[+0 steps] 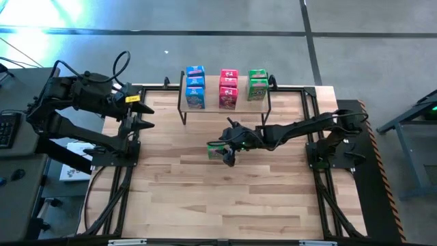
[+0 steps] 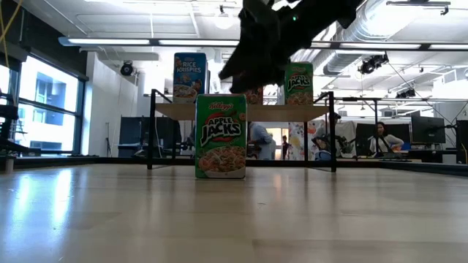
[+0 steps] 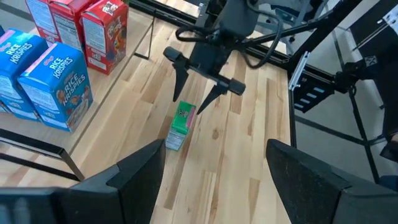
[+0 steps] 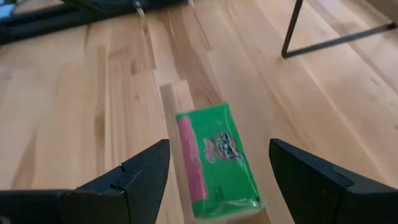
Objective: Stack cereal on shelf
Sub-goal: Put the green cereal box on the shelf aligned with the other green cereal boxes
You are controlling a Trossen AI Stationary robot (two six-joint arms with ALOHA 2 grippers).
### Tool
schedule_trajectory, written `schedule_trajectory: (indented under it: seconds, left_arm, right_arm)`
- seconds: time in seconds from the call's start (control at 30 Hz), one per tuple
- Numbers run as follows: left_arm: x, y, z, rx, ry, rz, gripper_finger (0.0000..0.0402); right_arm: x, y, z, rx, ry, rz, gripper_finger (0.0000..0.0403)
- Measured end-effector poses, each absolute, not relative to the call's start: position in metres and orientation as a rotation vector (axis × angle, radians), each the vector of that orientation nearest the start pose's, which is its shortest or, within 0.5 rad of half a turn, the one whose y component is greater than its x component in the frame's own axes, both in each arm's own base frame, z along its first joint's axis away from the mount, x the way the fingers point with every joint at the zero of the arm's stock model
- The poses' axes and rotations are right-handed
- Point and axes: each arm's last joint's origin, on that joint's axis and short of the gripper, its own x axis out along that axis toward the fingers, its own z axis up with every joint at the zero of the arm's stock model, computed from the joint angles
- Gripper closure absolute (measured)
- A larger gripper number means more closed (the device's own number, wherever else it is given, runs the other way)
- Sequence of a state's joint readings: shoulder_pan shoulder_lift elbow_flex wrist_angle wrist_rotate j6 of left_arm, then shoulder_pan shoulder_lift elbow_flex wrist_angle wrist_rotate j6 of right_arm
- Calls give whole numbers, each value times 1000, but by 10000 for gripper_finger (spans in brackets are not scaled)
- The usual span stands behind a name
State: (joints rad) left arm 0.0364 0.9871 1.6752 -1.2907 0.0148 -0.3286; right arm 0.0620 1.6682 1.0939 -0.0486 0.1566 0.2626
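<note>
Green box (image 1: 217, 150): standing upright on the wooden tabletop (image 1: 205, 198), in front of the shelf (image 1: 225, 108), Apple Jacks front facing the low view; touching neither gripper.
Right gripper (image 1: 228, 156): hovering directly over the green box, fingers spread wide on either side of it, gripping nothing; top of the box lying between the two dark fingers (image 4: 130, 180) in the right wrist view.
Shelf: carrying blue boxes (image 1: 195, 87) at its left end, pink-red boxes (image 1: 228, 89) in the middle, green boxes (image 1: 257, 85) at its right end; exact count in each group not clear.
Left gripper (image 1: 146, 117): waiting at the left edge of the table, well apart from the boxes, fingers spread wide, gripping nothing.
Background: people sitting at desks in the room behind the table, showing small in the low view.
</note>
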Motion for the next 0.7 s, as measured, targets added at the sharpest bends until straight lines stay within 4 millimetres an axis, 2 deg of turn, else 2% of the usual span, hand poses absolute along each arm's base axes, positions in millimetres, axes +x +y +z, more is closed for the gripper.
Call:
schedule_trajectory:
  seconds: [0.3,0.7]
  left_arm:
    - [105,3,471,-316,594,114,131]
    - [105,3,471,-316,594,115,131]
  right_arm:
    - [366,17,208,184,675,-182,135]
    - [364,17,203,190,721,-189,135]
